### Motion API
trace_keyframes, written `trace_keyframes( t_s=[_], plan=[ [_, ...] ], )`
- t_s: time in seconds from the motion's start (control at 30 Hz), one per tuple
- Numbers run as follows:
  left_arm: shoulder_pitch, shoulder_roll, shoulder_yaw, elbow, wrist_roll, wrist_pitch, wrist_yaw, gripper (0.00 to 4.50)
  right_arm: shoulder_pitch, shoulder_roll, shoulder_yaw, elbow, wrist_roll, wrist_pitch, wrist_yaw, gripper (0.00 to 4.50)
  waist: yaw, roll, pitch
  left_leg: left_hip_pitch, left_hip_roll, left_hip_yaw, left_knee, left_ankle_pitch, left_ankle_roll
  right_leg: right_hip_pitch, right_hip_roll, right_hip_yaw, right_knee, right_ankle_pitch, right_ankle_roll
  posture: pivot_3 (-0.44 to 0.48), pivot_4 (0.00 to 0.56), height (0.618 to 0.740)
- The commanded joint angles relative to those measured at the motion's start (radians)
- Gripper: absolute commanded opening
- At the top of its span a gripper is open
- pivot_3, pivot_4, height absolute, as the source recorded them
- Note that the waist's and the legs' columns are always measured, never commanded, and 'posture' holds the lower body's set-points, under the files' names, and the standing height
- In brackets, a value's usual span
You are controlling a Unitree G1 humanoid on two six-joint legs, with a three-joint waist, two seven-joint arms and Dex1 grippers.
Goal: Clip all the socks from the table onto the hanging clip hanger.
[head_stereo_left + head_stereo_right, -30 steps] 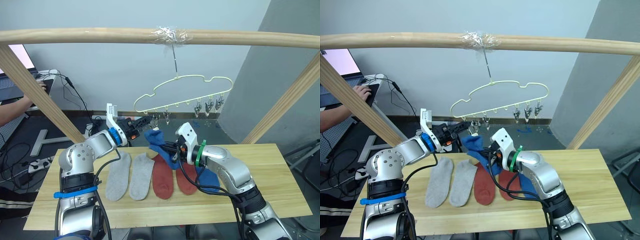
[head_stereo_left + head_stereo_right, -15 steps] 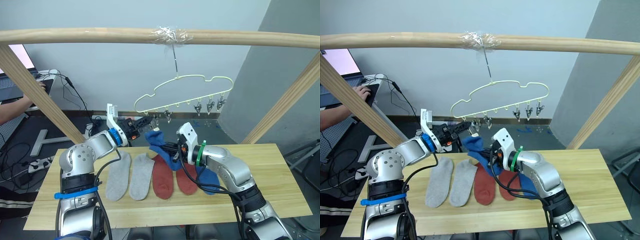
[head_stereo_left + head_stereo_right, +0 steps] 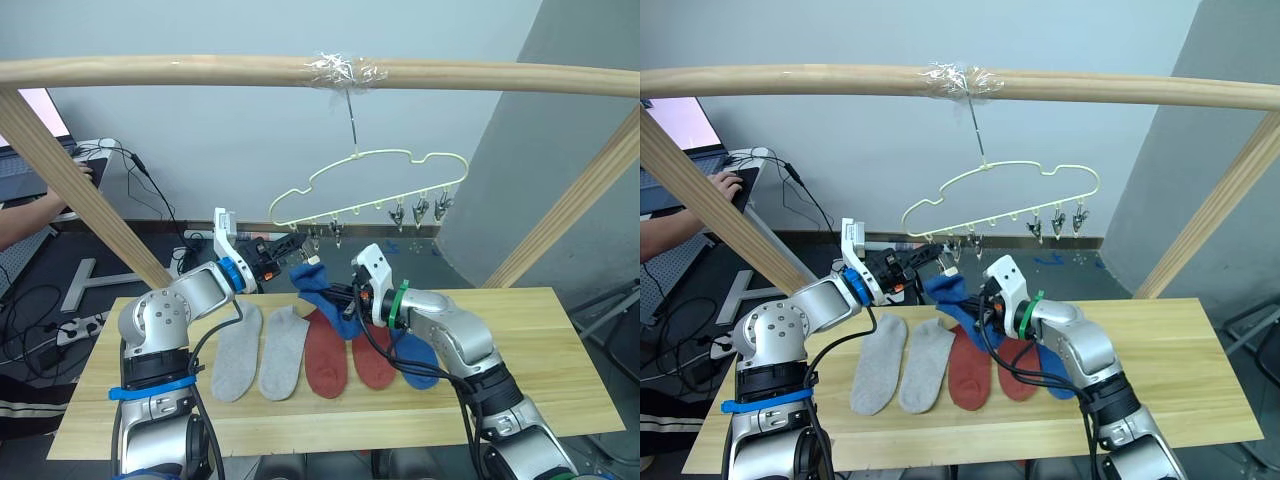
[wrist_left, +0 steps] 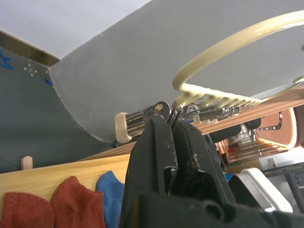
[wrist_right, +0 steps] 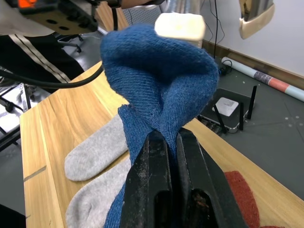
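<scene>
- Now the right gripper [image 5: 167,142] is clamped on a blue sock [image 3: 318,285], lifted above the table [image 3: 540,380] just under the clip hanger [image 3: 370,185].
- The left gripper [image 4: 173,137] pinches a metal clip [image 4: 142,121] at the hanger's left end.
- Two grey socks [image 3: 260,350], two red socks [image 3: 345,355] and another blue sock [image 3: 415,360] lie on the table.

We see two grey socks [image 3: 260,350], two rust red socks [image 3: 345,358] and one blue sock [image 3: 415,362] flat on the table [image 3: 540,380]; another blue sock [image 3: 318,288] lifted beneath the clip hanger [image 3: 372,184].
</scene>
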Motion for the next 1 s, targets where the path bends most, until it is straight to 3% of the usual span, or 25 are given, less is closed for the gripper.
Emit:
trace_keyframes(
  t_s=[0.03, 0.73, 1.0],
  plan=[
    [0.011, -0.006, -0.009, -0.035, -0.025, 0.010, 0.001, 0.00, -0.024, 0.003, -0.023, -0.001, 0.022, -0.016, 0.018, 0.02, 0.000, 0.000, 0.000, 0.000, 0.000, 0.000, 0.000, 0.000, 0.000, 0.000, 0.000, 0.000, 0.000, 0.000, 0.000, 0.176, 0.121, 0.740],
    [0.038, 0.010, -0.030, -0.054, -0.022, -0.020, -0.008, 0.00, -0.027, -0.026, -0.039, -0.147, 0.070, 0.071, 0.017, 0.02, 0.000, 0.000, 0.000, 0.000, 0.000, 0.000, 0.000, 0.000, 0.000, 0.000, 0.000, 0.000, 0.000, 0.000, 0.000, 0.173, 0.128, 0.740],
    [0.032, 0.015, -0.013, -0.049, -0.050, -0.008, -0.010, 2.35, -0.030, -0.025, -0.034, -0.124, 0.058, 0.056, 0.013, 0.00, 0.000, 0.000, 0.001, -0.001, 0.000, 0.000, 0.000, -0.001, 0.001, 0.000, 0.000, 0.000, 0.000, 0.000, 0.000, 0.165, 0.137, 0.740]
  ],
)
